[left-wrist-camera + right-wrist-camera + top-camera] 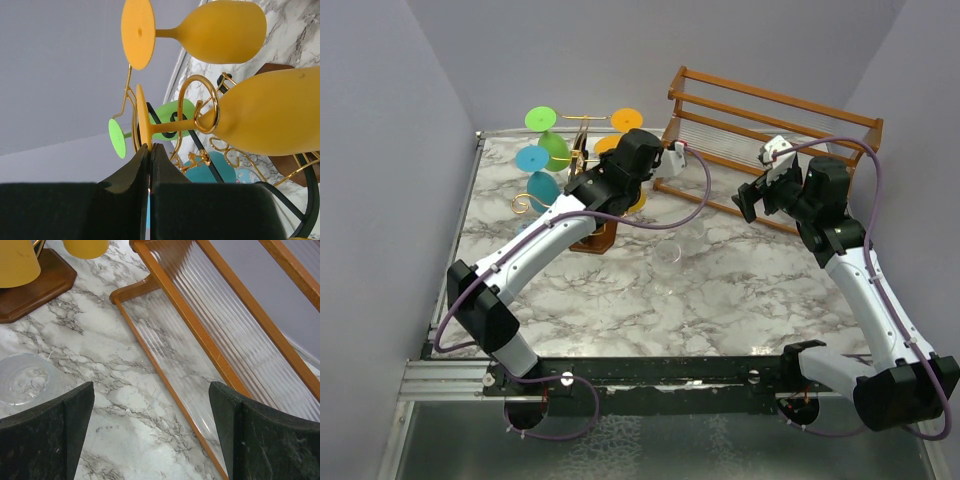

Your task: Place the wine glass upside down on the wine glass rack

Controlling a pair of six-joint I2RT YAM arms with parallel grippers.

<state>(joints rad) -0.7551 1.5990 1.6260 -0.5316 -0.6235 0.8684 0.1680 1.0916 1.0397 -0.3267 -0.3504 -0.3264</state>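
Observation:
The orange wine glass lies sideways in the left wrist view, its stem passing through a curled gold loop of the wine glass rack. My left gripper is shut, its tips pinching the lower rim of the glass's round foot. From above, the left arm covers the rack, whose dark wooden base shows below it. My right gripper hangs open over bare marble beside the slatted rack, holding nothing.
A second orange glass, a green one and a teal one hang on the rack. A clear glass stands on the marble table. The larger brown slatted rack sits at the back right.

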